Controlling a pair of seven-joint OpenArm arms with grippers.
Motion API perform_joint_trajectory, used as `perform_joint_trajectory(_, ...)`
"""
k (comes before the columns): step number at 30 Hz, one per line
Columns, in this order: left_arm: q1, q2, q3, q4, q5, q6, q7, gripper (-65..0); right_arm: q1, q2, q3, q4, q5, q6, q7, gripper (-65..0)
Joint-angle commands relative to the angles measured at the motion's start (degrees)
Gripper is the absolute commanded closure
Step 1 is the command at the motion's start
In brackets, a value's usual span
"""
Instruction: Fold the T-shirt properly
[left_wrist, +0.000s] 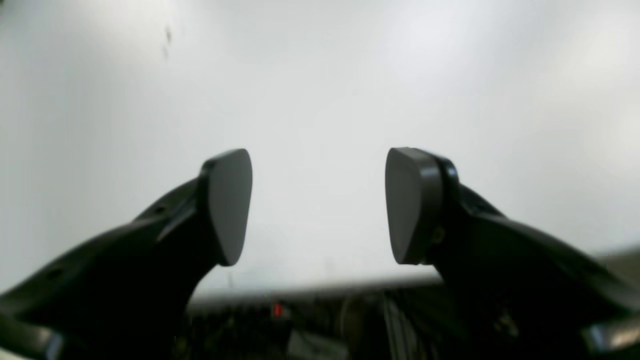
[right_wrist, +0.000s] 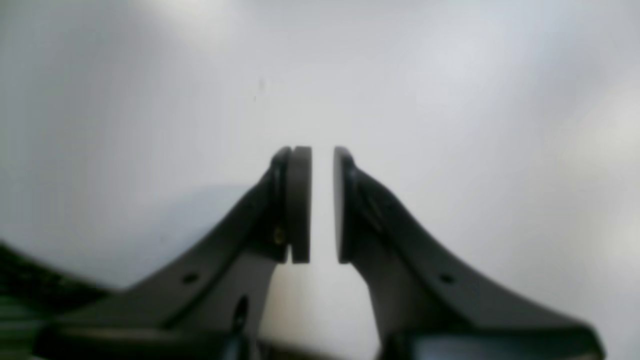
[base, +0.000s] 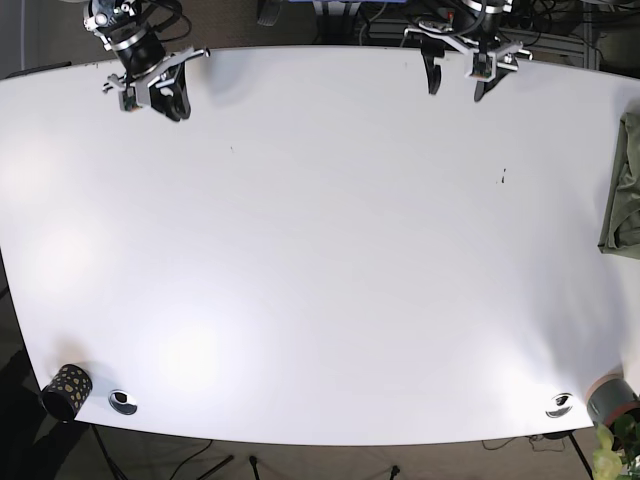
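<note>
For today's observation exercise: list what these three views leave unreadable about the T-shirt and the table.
- T-shirt: base view, cut off by the right edge; fold state unknown.
- Both wrist views: blurred bare table and dark clutter past its edge; no shirt.
- Dark specks: base view, too small to identify.

Robot lab / test bench setup.
Big white table (base: 320, 260) filmed from overhead, two black robot arms mounted at its far edge, cable bundles (base: 350, 20) and metal framing behind them. Tripod legs (base: 240, 465) and loose wires on dark floor below the near edge. Round fittings (base: 123, 402) sit at the near corners, plus a dark speckled cup (base: 66, 390).
</note>
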Motion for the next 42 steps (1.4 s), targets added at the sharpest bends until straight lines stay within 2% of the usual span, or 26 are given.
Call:
perform_joint_trajectory(1,3.1,0.0,0.0,2.1,-0.7,0.1,-1.7,-37.9,-3.6,0.9,0.3,2.7,2.6,0.16,1.8,-7.0)
perform_joint_trajectory(8,12.1,0.0,0.2,2.1,-0.8,1.0,-1.7,-37.8,-15.2,2.7,0.0,6.2,5.0,0.16,1.7,-7.0)
perform_joint_trajectory(16,19.6,0.0,0.6,1.1,-0.8,2.4,-1.7,-37.8,-25.7,2.1,-0.5,5.9,4.7,0.16,1.1,-6.8)
perform_joint_trajectory(21,19.7,0.0,0.4,-3.3,-0.8,2.5,-1.7,-37.8,-26.7,2.9,-3.5,1.3,4.5,0.16,-0.9,-6.7)
perform_joint_trajectory(27,14.0,0.0,-1.6,-14.8,-0.7,2.4,-1.7,-37.8,-24.5,3.1,-6.9,-8.7,4.3,0.16,-0.9,-6.7)
perform_joint_trajectory(29,12.0,0.0,-1.7,-18.9,-0.7,2.4,-1.7,-37.8,-22.8,3.1,-8.1,-11.8,2.9,0.16,-0.8,-6.7)
perform_joint_trajectory(33,7.7,0.0,-1.7,-25.4,-0.2,2.4,-1.7,-37.8,-19.0,2.6,-9.9,-17.1,-3.1,0.16,-0.7,-6.7)
perform_joint_trajectory(42,-4.4,-3.9,-1.7,-43.5,-0.2,2.6,-1.6,-37.8,-8.5,-1.1,-11.1,-29.6,-13.8,-0.28,-0.7,-6.7)
